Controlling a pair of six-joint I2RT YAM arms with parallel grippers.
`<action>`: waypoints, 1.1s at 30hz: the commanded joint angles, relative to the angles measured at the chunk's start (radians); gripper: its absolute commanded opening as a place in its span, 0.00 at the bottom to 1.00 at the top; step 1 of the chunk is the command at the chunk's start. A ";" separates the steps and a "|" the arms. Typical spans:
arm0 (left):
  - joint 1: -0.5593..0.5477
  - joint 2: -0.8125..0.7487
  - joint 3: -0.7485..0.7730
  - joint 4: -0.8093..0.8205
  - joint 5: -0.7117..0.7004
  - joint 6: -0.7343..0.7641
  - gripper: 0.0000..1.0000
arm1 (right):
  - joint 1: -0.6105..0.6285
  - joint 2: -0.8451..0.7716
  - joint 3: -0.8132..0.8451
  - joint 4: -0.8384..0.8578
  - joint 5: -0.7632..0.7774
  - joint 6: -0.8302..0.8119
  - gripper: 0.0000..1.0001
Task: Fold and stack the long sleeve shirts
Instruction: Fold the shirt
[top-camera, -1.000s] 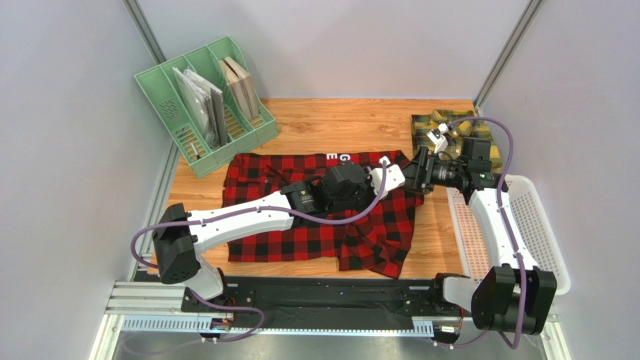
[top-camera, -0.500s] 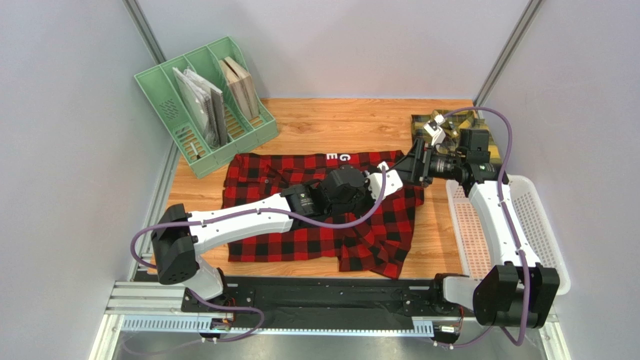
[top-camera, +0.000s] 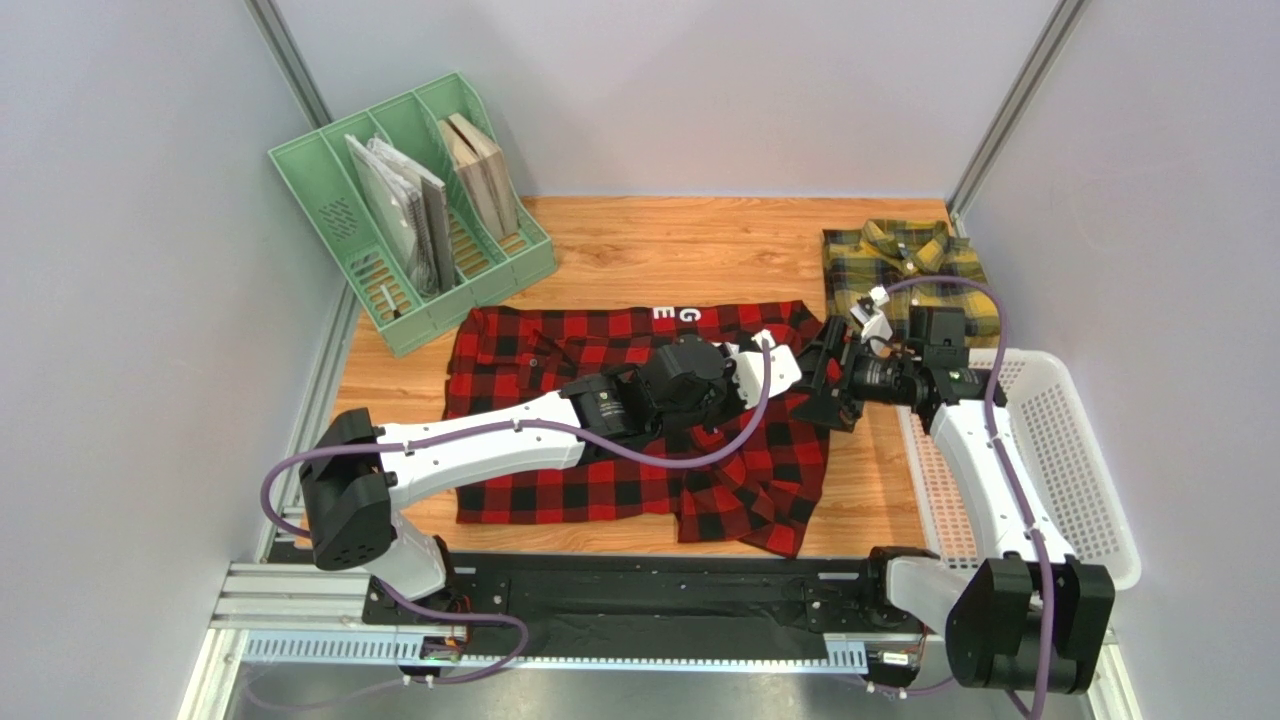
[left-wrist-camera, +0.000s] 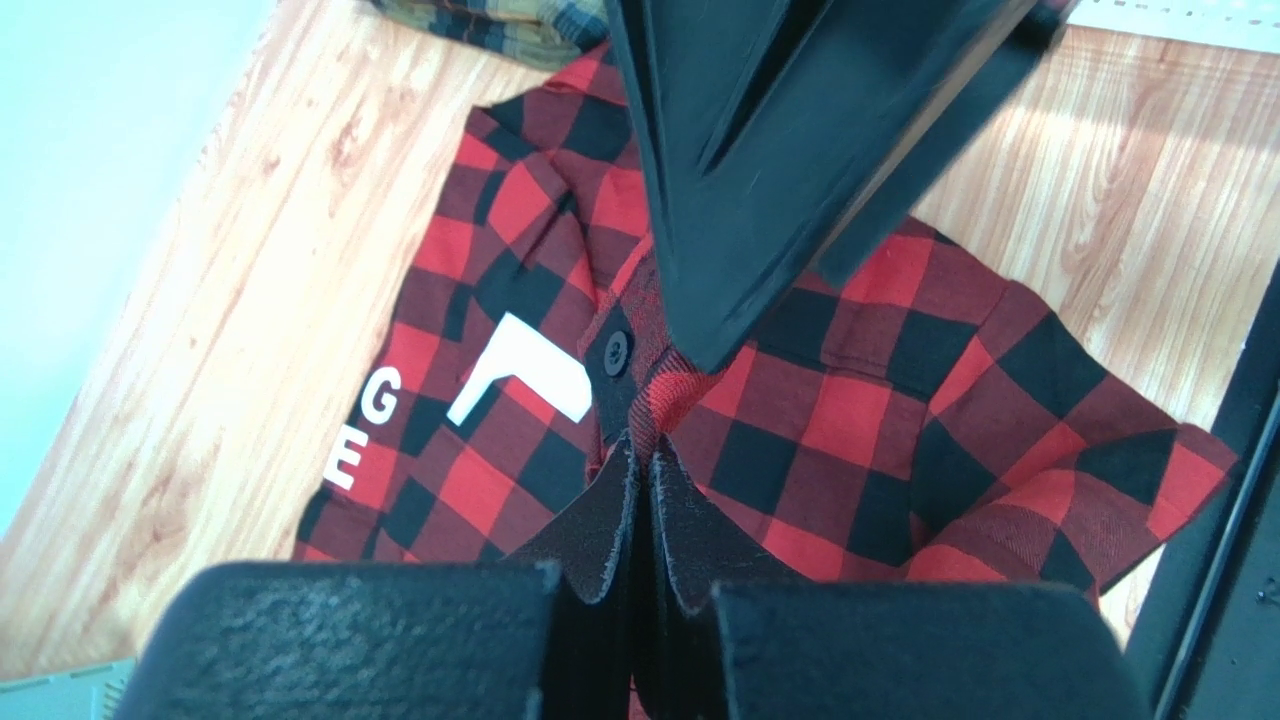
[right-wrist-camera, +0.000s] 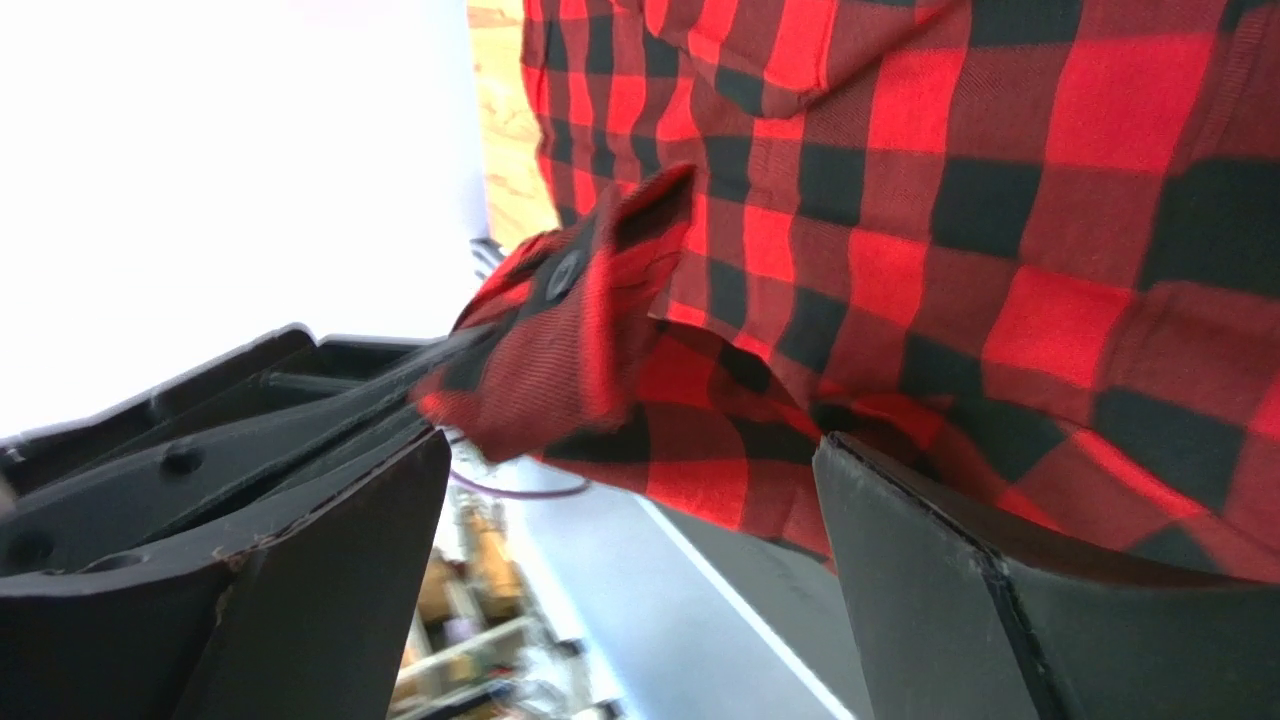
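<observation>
2 long sleeve shirts are lying on the wooden table (top-camera: 721, 248), together with 1 green file rack (top-camera: 319, 195) and 1 white basket (top-camera: 1085, 450), and 2 arms are reaching over them from the near edge.

At the far left corner the rack is holding flat grey and tan items in its slots; how many cannot be told. Right of it, across the middle of the table, the red-and-black shirt (top-camera: 571, 488) is lying spread and crumpled, its near right part bunching toward the near edge. 2 white letters (top-camera: 679, 317), G and E, are showing at its far edge.

The left arm is stretching over this shirt from the near left corner. The left gripper (left-wrist-camera: 642, 477) is clenching its fingers tight on a raised fold of the red fabric at the shirt's right side, just below 1 dark button (left-wrist-camera: 613, 353). Directly right of it, the right gripper (right-wrist-camera: 631, 443) is facing that fold with its 2 fingers spread wide, 1 on each side, grasping nothing.

In the far right corner the yellow-and-dark-green shirt (top-camera: 887, 258) is lying in a compact rectangle, collar showing, apart from the red one. Along the right edge the basket is sitting.
</observation>
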 joint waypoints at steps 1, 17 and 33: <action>-0.003 -0.020 0.028 0.058 0.017 0.039 0.03 | 0.019 0.035 -0.009 0.225 -0.074 0.263 0.99; 0.001 -0.017 0.191 -0.289 0.058 0.097 0.45 | 0.047 0.122 0.163 0.176 -0.094 0.128 0.00; 0.316 -0.433 0.090 -0.330 0.651 -0.136 0.99 | 0.231 0.169 0.671 -0.495 -0.332 -1.270 0.00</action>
